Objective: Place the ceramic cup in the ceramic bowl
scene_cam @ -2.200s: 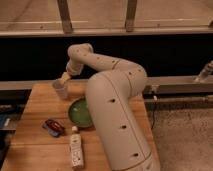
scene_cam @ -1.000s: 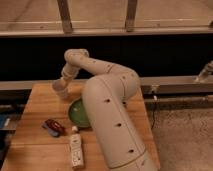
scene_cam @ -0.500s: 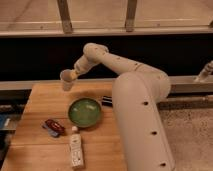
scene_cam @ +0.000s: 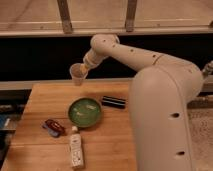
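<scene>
Hand: the hand (scene_cam: 81,68) is at the end of the arm, up in the air over the rear part of the tabletop, pinching the ceramic cup by its upper part.
Ceramic cup: the ceramic cup (scene_cam: 77,76) is pale and tapered, hangs slightly tilted in the hand, clear of the tabletop, above and behind the bowl.
Ceramic bowl: the ceramic bowl (scene_cam: 85,112) is green and round with pale marks inside, and rests near the middle of the tabletop, apart from the cup.
Black cylinder: the black cylinder (scene_cam: 114,102) lies on its side just right of the bowl's rear edge.
Red item: the red item (scene_cam: 54,127) lies near the bowl, to its front left.
White bottle: the white bottle (scene_cam: 76,147) lies flat in front of the bowl, cap end toward it.
Tabletop: the tabletop (scene_cam: 47,100) is light wood.
Arm: the arm (scene_cam: 160,95) is bulky and pale, fills the right side and reaches left to the hand.
</scene>
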`<state>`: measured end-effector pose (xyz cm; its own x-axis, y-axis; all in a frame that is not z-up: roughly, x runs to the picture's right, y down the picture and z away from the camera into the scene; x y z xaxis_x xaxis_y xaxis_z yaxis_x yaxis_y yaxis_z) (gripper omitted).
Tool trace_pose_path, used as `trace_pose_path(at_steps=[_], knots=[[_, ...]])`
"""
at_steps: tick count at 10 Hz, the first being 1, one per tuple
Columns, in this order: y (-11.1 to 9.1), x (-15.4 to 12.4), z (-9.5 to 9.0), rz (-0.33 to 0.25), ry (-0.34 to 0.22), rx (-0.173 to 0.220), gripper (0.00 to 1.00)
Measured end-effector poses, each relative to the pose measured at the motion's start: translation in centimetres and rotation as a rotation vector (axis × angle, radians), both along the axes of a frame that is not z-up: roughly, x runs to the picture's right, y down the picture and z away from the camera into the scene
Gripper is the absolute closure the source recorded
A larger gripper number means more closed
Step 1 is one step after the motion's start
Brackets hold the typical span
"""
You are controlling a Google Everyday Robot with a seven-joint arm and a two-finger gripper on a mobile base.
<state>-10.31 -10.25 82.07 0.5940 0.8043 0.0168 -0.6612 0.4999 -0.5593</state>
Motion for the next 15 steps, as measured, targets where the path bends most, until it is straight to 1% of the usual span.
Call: trace_pose_path(at_steps=[2, 3, 4, 5, 7, 9, 11, 12, 15], knots=[[1.4, 2.6, -0.8, 0.003, 0.061, -0.015, 1.0], [2.6, 4.4, -1.1, 0.009, 0.101, -0.036, 1.0], [3.9, 5.1, -1.1, 0.004, 0.126, -0.058, 1.0], [5.2, 4.9, -1.1, -0.001, 0.136, -0.076, 1.0], [9.0, 4.3, -1.7, -0.011, 0.157, -0.118, 1.0], [11.6, 3.9, -2.7, -0.012, 0.162, -0.137, 1.0], [12.9, 2.8, -3.5, -0.023, 0.157, -0.141, 1.0], [13.2, 2.4, -3.5, -0.029, 0.156, -0.141, 1.0], [14.2, 1.0, -3.1, -0.038, 0.151, -0.15, 1.0]])
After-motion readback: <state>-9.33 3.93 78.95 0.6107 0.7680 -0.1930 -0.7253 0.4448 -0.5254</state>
